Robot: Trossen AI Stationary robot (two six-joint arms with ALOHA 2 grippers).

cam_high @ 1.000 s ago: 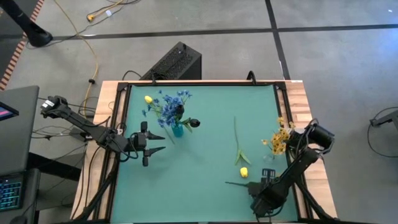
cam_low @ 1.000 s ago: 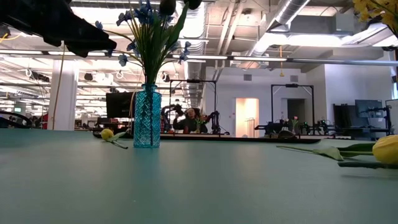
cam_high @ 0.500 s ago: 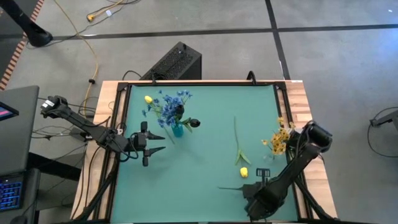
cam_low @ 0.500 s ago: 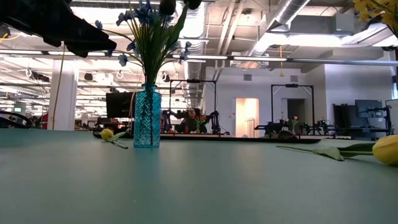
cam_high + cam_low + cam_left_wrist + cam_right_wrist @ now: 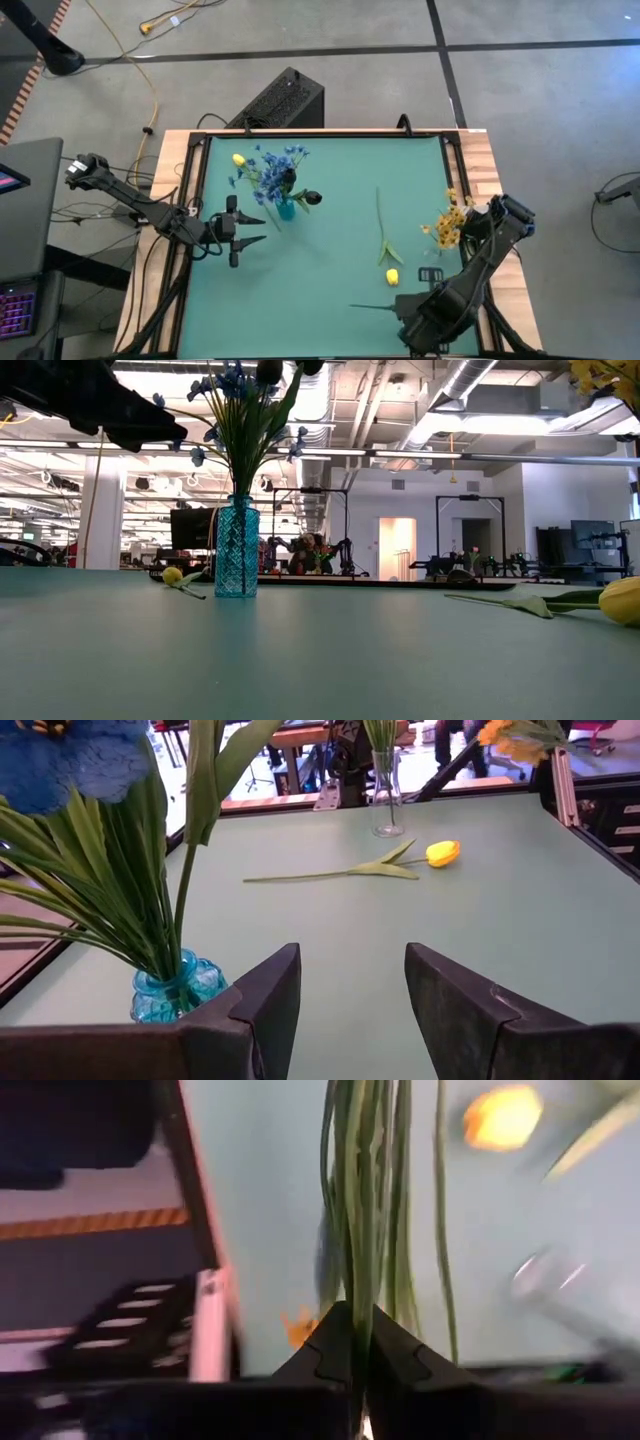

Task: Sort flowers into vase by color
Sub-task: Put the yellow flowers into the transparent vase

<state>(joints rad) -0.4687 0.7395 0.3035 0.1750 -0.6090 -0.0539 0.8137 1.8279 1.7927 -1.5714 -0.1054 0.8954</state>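
The closed right hand (image 5: 358, 306) is raised over the table, in the high view just below a yellow tulip bud (image 5: 392, 276). The open left hand (image 5: 255, 229) hangs beside the blue glass vase (image 5: 285, 209), green bench (image 5: 330, 250) clear between them.

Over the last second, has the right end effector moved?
Yes. The right end effector has risen well above the table, while the loose yellow bud stayed put. Its fingers are shut.

The setting is a large open-plan robotics lab or industrial workshop. Behind the green table (image 5: 300, 650), exposed ceiling ducts (image 5: 470, 385) and strip lights (image 5: 330, 453) run overhead. Further robot workstations (image 5: 470, 535) stand beyond the table. Below the table lies a bare concrete floor (image 5: 540, 100) with a trailing yellow cable (image 5: 130, 45).
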